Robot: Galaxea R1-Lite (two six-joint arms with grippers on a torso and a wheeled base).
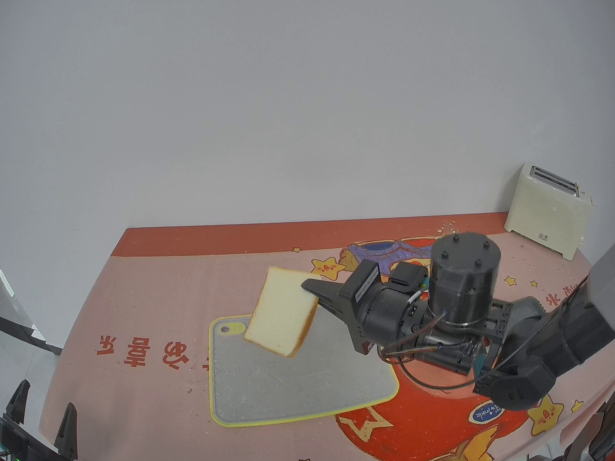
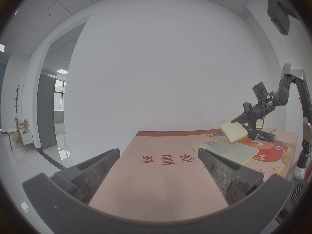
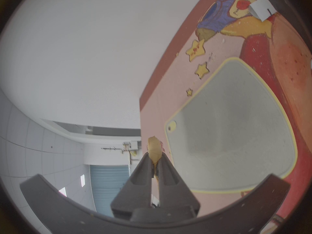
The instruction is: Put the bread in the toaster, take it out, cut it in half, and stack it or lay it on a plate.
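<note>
A slice of bread [image 1: 282, 312] hangs tilted in the air above the grey cutting board [image 1: 301, 379]. My right gripper [image 1: 312, 287] is shut on the slice's right edge. The right wrist view shows the bread [image 3: 154, 150] edge-on, pinched between the two fingers [image 3: 141, 174]. The left wrist view shows the bread [image 2: 233, 131] over the board [image 2: 234, 150] farther off. The cream toaster [image 1: 548, 210] stands at the table's back right corner, slots upward. My left gripper [image 2: 159, 166] is open and holds nothing, low at the table's front left; its fingertips [image 1: 43, 412] show in the head view.
A patterned pink and red tablecloth [image 1: 160, 302] covers the table, its far edge against a white wall. Crumbs lie near the toaster. A small white paper tag [image 3: 262, 8] lies on the cloth beyond the board.
</note>
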